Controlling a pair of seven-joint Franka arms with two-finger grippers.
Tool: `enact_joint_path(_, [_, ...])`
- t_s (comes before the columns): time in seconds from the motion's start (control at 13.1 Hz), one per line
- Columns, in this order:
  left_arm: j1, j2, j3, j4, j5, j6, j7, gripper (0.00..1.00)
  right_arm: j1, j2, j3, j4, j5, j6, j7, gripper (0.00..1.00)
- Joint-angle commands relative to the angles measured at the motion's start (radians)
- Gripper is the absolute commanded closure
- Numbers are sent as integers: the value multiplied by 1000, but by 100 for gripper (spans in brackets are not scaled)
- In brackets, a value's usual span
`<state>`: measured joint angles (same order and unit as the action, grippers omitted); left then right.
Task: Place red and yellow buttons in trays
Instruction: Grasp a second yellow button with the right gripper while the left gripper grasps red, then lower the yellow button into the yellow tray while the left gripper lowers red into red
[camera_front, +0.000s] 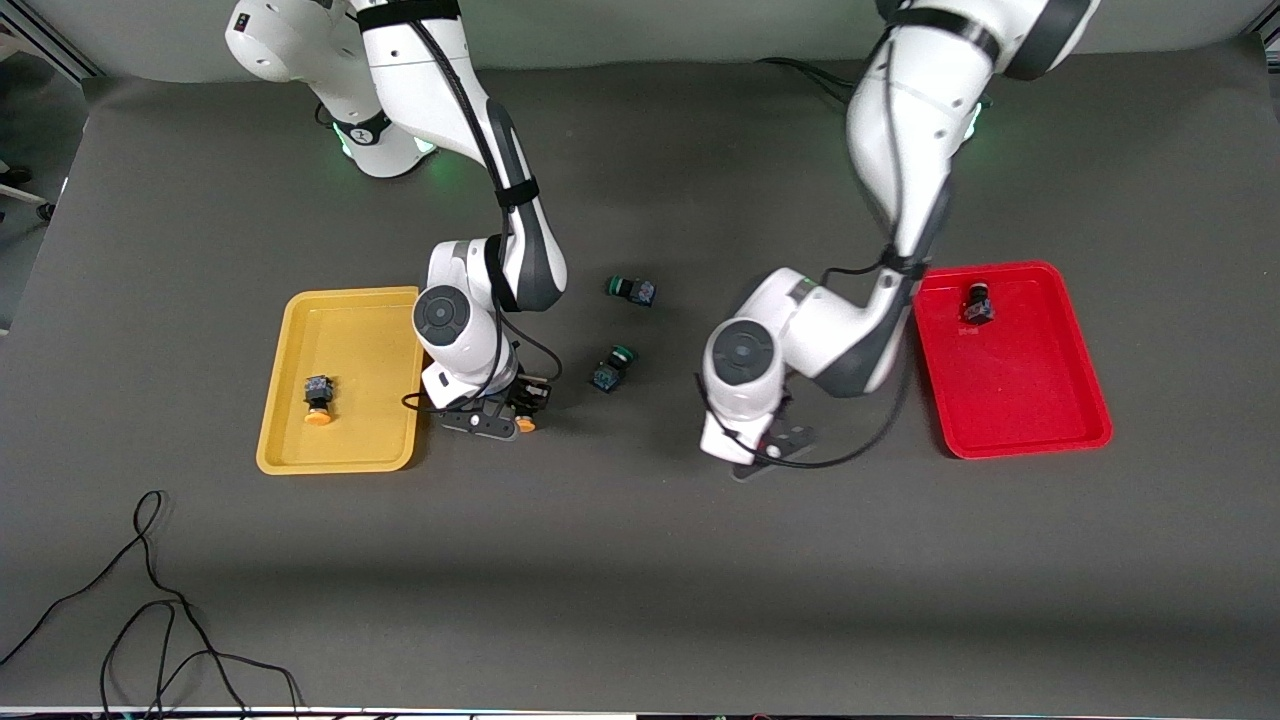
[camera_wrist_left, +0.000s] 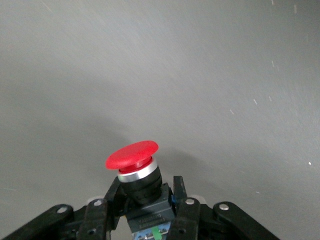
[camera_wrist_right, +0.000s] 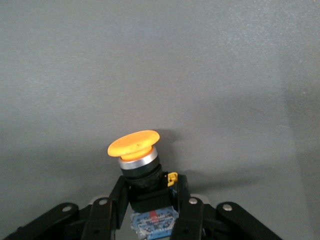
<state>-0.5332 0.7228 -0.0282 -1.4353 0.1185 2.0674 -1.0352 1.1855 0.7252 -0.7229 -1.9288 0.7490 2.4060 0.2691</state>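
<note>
I have a red-capped push-button switch with a dark body clamped between the left gripper's black fingers, cap jutting out past the tips, over bare grey table mat between the 2 trays. The red rectangular plastic tray sits toward 3 o'clock of that gripper in the front view, with 1 red-capped switch already lying near its farthest rim and plenty of free floor nearer the camera.

My right gripper is clenched on an orange-yellow-capped switch, likewise cap-forward, just beside the yellow plastic tray's rim at the tray's 3 o'clock. Inside that tray lies 1 orange-yellow-capped switch, near the rim toward the right arm's end of the table.

2 green-capped switches lie on the mat between the arms, well apart from both trays.
</note>
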Motion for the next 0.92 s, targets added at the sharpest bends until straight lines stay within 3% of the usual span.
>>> enact_joint_path(0.0, [39,-120,-7,-54,-3,-117,112,100,5,-108,-53,5,-31,-130,-13,98])
enact_joint_path(0.15, [44,-187,-6,-124,-3,-133,116,100,5,-186,-102,8,-171,-238,-40,98])
enact_joint_path(0.23, [70,-213,-7,-161,-3,-133,139,100,2,-217,-133,-5,-239,-270,-133,98])
enact_joint_path(0.31, [94,-238,-7,-196,-3,-125,203,100,0,-237,-176,-37,-253,-286,-266,98])
enact_joint_path(0.54, [198,-357,-4,-372,1,-80,440,100,-23,-245,-288,-146,-252,-277,-534,98])
enact_joint_path(0.77, [304,-460,-1,-595,29,69,639,100,-121,-173,-274,-165,-229,-245,-619,98])
enact_joint_path(0.84, [330,-485,2,-685,65,159,665,100,-150,-133,-244,-164,-180,-239,-645,98])
